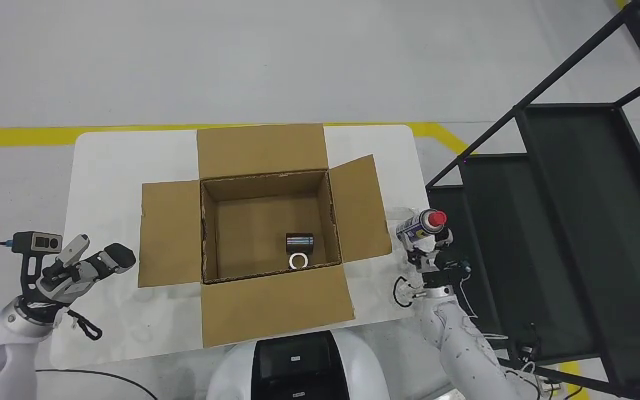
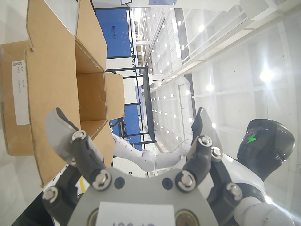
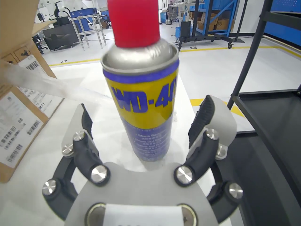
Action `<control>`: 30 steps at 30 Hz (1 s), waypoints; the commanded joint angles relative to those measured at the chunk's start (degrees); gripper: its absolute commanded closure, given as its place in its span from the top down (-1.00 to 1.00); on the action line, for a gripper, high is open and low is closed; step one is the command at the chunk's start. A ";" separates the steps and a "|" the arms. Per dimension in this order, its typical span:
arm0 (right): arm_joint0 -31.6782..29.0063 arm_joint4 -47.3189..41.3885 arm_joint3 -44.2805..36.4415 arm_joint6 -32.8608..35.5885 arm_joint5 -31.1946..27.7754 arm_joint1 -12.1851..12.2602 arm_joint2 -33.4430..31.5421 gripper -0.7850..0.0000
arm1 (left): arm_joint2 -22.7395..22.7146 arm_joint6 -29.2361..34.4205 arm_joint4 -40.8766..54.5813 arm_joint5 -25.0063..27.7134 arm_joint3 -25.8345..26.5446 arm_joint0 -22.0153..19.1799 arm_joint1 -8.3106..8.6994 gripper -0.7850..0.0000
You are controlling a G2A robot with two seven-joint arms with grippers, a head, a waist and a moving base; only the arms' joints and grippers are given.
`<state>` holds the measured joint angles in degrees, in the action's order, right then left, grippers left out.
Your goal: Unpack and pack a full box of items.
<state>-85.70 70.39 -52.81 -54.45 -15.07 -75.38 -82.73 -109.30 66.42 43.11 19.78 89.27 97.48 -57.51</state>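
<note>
— Well, where does the spray can [image 3: 138, 76] stand?

— Upright on the white table [image 1: 110, 180], just beside the right-hand flap of the cardboard box [image 1: 262, 150] and near the table's right edge. Its red cap [image 3: 134, 19] is on top.

— Does the right gripper [image 3: 145, 105] have it?

— No. The can sits between the two fingers, but they are spread wide and there is a gap on each side. The dark pads [image 3: 202, 116] face the can without touching it.

— And from above?

— The same: the can [image 1: 420, 224] stands at the table's right side, with the right gripper [image 1: 428, 247] close behind it, on the robot's side.

— What about the box?

— It sits in the middle of the table with all four flaps folded outward. On its floor, close to the wall nearest the robot, lies a small dark cylinder [image 1: 299, 241] on its side, with a white ring [image 1: 298, 261] just beside it. The rest of the floor is bare cardboard.

— And the left gripper [image 1: 100, 255]?

— It is at the table's left edge, with a fingertip close to the box's left flap. In its own wrist view the left gripper [image 2: 128, 116] has its fingers spread wide with nothing between them, and the box [image 2: 54, 95] shows beyond one fingertip [image 2: 56, 118].

— Anything else nearby?

— A black metal rack [image 1: 540, 200] stands to the right of the table.
</note>
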 commanded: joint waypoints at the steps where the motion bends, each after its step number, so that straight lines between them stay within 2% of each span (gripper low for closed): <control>1: -4.19 0.75 -8.50 4.26 0.64 0.59 -1.62 1.00 | 0.00 0.00 0.00 0.00 0.00 0.00 0.00 1.00; 6: -14.83 1.05 -28.86 15.38 2.51 1.68 -6.20 1.00 | 0.00 0.00 0.00 0.00 0.00 0.00 0.00 1.00; 13: -20.90 2.33 -43.85 23.09 2.96 2.20 -8.82 1.00 | 0.00 0.00 0.00 0.00 0.00 0.00 0.00 1.00; 18: -21.46 1.88 -51.31 29.61 -1.93 2.51 -8.19 1.00 | 0.00 0.00 0.00 0.00 0.00 0.00 0.00 1.00; 25: -19.65 -4.29 -60.80 45.81 -12.23 3.00 -4.59 1.00 | 0.00 0.00 0.00 0.00 0.00 0.00 0.00 1.00; 30: -15.56 -5.09 -63.54 56.50 -13.38 3.08 -0.08 1.00 | 0.00 0.00 0.00 0.00 0.00 0.00 0.00 1.00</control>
<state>-102.27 65.21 -116.37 -0.12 -28.63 -72.28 -83.82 -109.30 66.42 43.11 19.78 89.27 97.48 -57.51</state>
